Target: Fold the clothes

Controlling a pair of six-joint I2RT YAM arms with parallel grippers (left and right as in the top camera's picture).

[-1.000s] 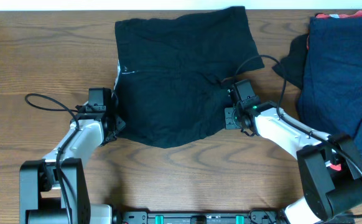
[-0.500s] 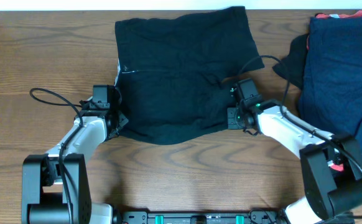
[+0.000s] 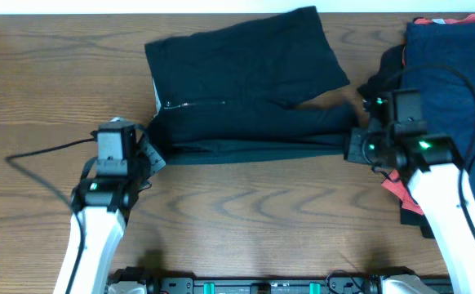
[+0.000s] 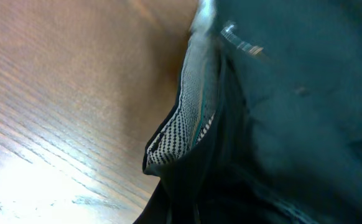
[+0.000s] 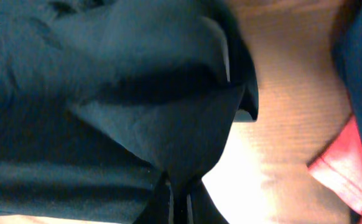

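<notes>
— Across the wooden table (image 3: 246,216), what is seen laid out?

— Black shorts (image 3: 246,82) are spread over the far middle of the table. Their near edge is drawn into a straight, narrow band running left to right.

— What is found beside them?

— A pile of clothes (image 3: 450,98) is heaped at the right side, mostly navy, with a black piece at its left edge. It lies just beside the shorts. A red-orange garment (image 3: 395,188) is seen peeking out from under the pile near the right arm, and again at the far edge.

— How is the band held?

— It is held at both ends. The left gripper (image 3: 150,157) is set at the left corner of the shorts, and the right gripper (image 3: 353,147) at the right corner. In the right wrist view the cloth is seen gathered to a point and pinched between closed fingers. In the left wrist view the fingers are barely made out, but the fabric is bunched at the bottom of the frame as if clamped.

— Is anything smaller noted?

— A white meshed inner lining (image 4: 187,118) is shown at the folded left edge.
</notes>
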